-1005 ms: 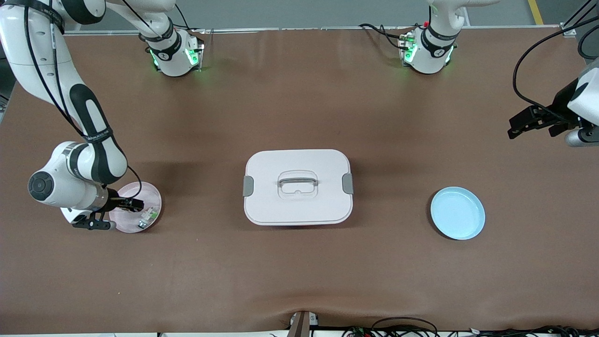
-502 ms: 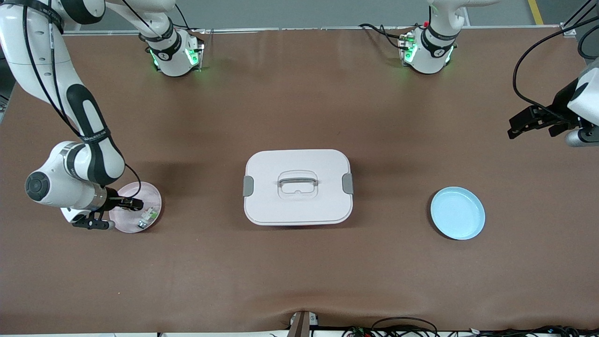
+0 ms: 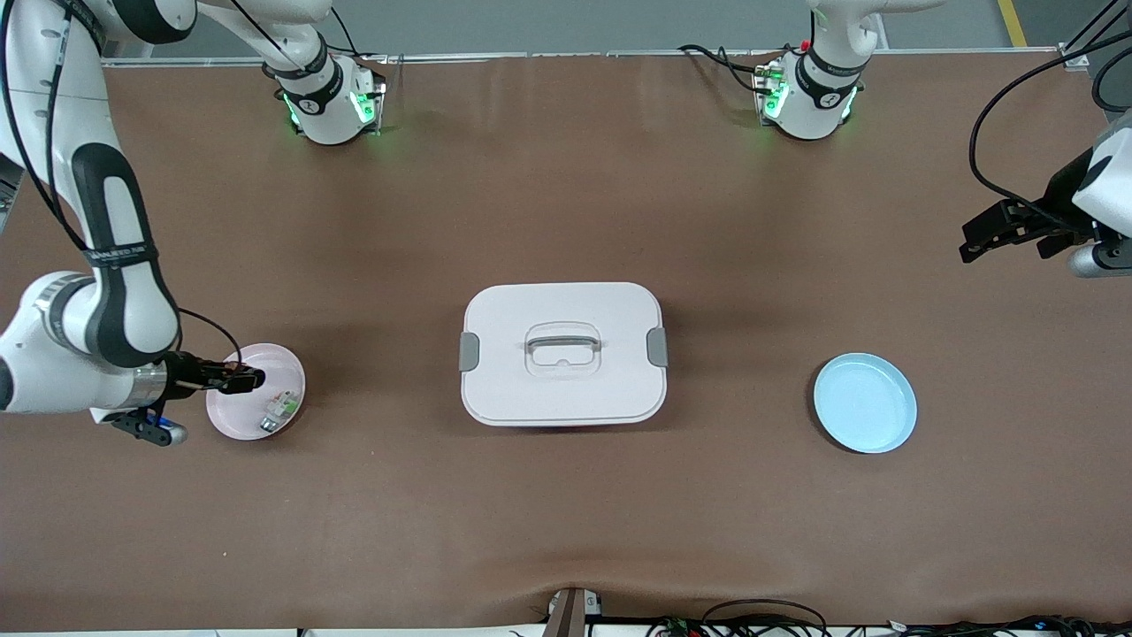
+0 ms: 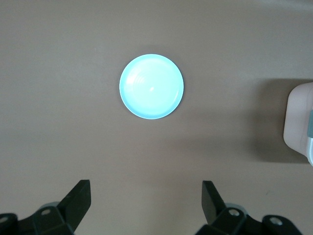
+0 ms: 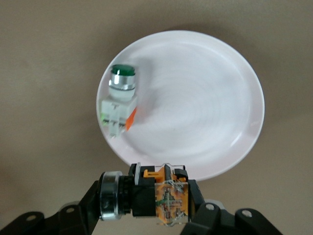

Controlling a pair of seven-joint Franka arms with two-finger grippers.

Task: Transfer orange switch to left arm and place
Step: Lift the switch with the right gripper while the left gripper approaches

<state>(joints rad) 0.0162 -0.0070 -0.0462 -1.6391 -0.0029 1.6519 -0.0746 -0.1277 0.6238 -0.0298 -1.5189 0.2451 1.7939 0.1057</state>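
Observation:
My right gripper (image 3: 243, 380) is shut on the orange switch (image 5: 151, 196), a black part with a metal ring and an orange block, and holds it over the edge of the pink plate (image 3: 283, 376). In the right wrist view the switch lies crosswise between the fingers, above the plate's rim (image 5: 234, 156). The white lidded box (image 3: 563, 353) stands mid-table. My left gripper (image 3: 1004, 232) is open and empty, up in the air over the left arm's end of the table; its wrist view shows the blue plate (image 4: 151, 86) below.
A green-and-white component (image 3: 277, 410) lies on the pink plate, also in the right wrist view (image 5: 120, 100). The blue plate (image 3: 865, 402) lies toward the left arm's end. A corner of the box (image 4: 299, 122) shows in the left wrist view.
My right arm has drawn back toward its end of the table and risen, with the orange switch held in its gripper. The left arm has not moved.

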